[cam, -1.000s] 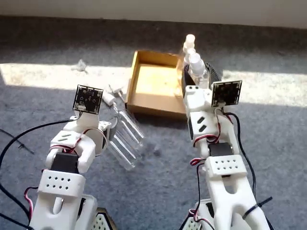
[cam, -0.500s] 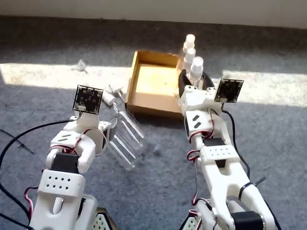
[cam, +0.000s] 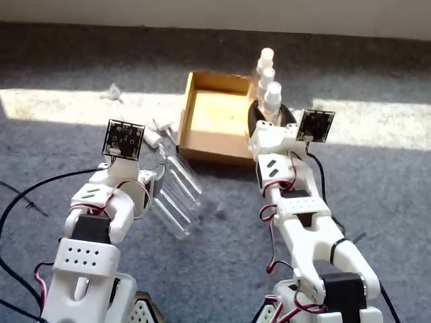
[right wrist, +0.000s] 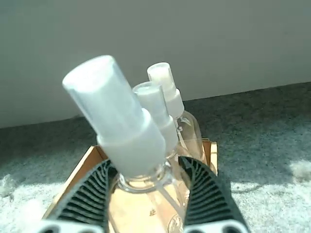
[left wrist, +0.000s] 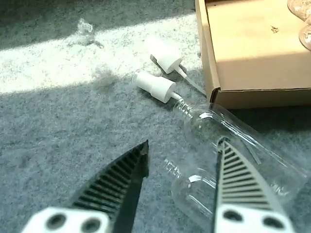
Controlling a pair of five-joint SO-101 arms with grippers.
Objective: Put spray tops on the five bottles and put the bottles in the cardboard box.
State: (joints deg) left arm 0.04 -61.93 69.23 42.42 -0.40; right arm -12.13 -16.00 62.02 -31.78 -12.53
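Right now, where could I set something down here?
The box floor is bare beside its left wall; its right side is crowded with capped bottles. Carpet before the box is free; loose bottles and spray tops crowd its front-left corner.

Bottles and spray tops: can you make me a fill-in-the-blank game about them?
1. The right gripper is shut on a bottle that wears a spray ____.
2. The left gripper has its jaws ____.
3. ____ bottles with no tops lie on the carpet near the left gripper.
4. The loose spray tops beside the cardboard box are ____ in colour.

Missing words: top; open; Two; white.
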